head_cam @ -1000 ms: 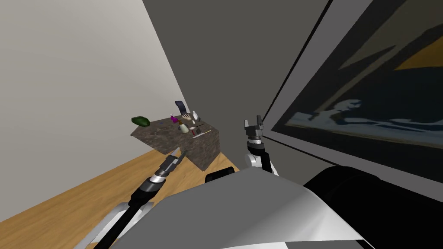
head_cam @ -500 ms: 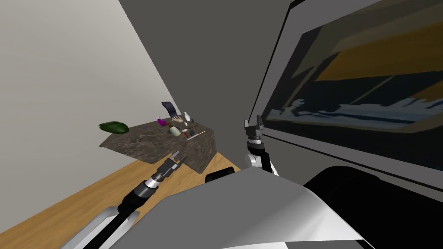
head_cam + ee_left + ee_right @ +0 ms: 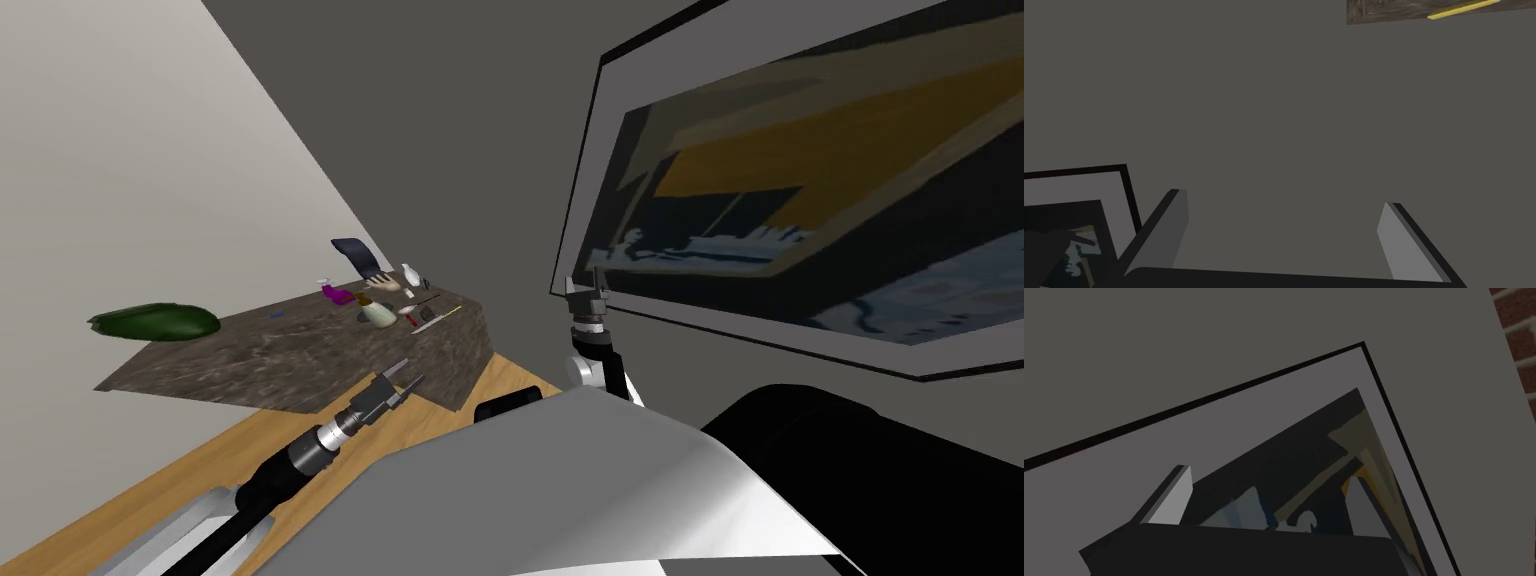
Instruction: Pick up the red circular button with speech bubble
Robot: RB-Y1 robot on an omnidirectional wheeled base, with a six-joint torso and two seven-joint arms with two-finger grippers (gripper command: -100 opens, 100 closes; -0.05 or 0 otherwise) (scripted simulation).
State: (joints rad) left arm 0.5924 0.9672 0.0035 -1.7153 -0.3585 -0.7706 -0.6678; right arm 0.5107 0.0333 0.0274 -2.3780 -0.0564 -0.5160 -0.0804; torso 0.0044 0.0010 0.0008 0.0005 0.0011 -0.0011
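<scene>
My left gripper is wide open by the near edge of the dark table, what I think is the red button lies well ahead of it among small things, and my right gripper is held up, open too.

Item: red button, a small red spot; any marking on its face is too small to tell.
Pose: lies low on the counter; tilt cannot be told.
Support: dark mottled counter top, in the cluster of small items near the dark grey wall.
Position: ahead of the left jaws, apart from them, not gripped.
Neighbour: pale rounded item, near.
</scene>
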